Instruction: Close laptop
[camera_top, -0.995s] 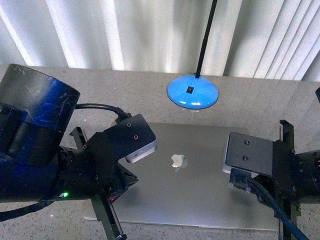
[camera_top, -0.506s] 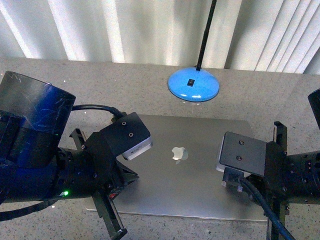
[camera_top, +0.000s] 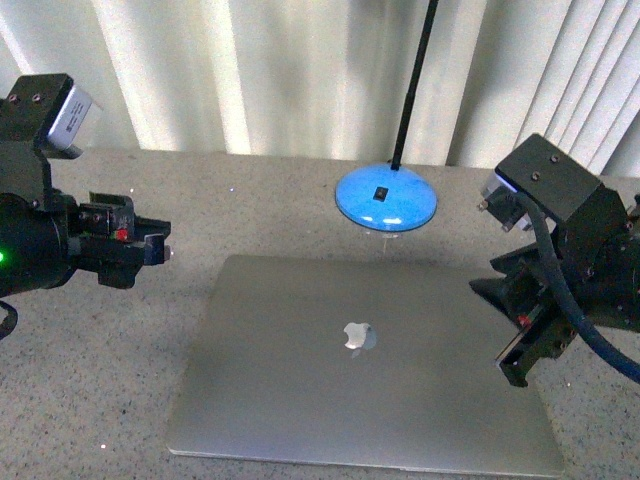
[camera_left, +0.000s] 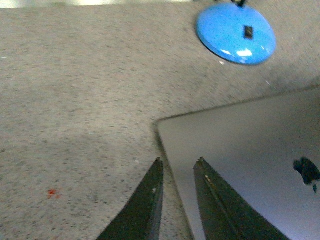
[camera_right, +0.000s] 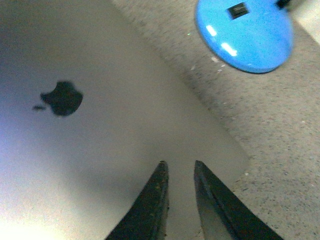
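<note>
As the laptop lies shut, edges sit clear.

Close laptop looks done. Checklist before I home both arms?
1. Lid of laptop flat on its base: ok.
2. left tool empty, beside the laptop's corner: ok.
3. right tool empty: ok.
4. right tool lifted off the lid: ok; it sits over the lid's right edge.
5. lamp base apart from the laptop's back edge: ok.
</note>
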